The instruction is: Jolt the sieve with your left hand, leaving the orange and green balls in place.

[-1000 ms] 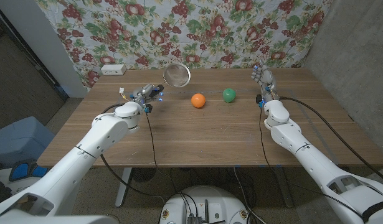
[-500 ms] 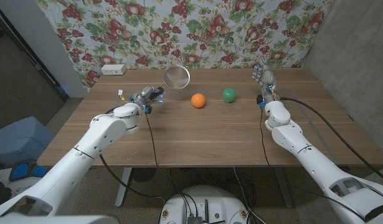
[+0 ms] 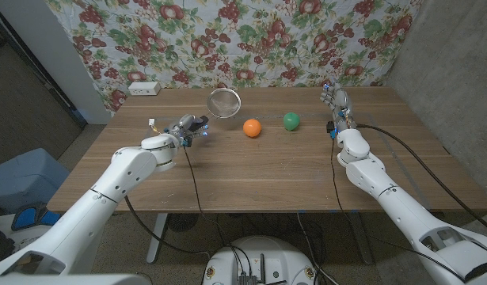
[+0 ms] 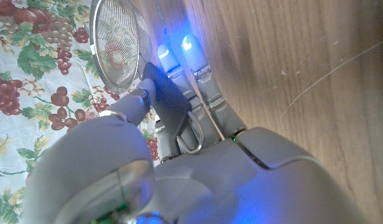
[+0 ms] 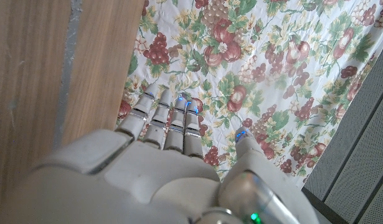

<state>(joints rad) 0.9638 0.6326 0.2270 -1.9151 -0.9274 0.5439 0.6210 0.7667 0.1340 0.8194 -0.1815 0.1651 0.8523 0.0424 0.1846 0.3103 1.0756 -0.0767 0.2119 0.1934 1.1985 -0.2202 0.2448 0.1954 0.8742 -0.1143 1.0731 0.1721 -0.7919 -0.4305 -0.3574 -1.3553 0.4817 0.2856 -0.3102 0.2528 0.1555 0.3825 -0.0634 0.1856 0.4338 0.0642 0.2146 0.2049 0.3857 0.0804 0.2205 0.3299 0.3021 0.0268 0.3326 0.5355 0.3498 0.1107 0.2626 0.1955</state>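
One table, two hands, one sieve, two balls.
On the wooden table [image 3: 251,170] my left hand [image 3: 189,127] pinches the handle of the single sieve [image 3: 224,102], raised near the far edge; my right hand [image 3: 335,101] stands fingers apart, holding nothing. One orange ball [image 3: 252,127] and one green ball [image 3: 291,121] lie between.

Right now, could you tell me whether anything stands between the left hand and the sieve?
Nothing visible does. The left hand already grips the sieve by its black handle, holding the mesh bowl raised toward the table's far side. The orange ball and green ball sit apart, to the sieve's right.
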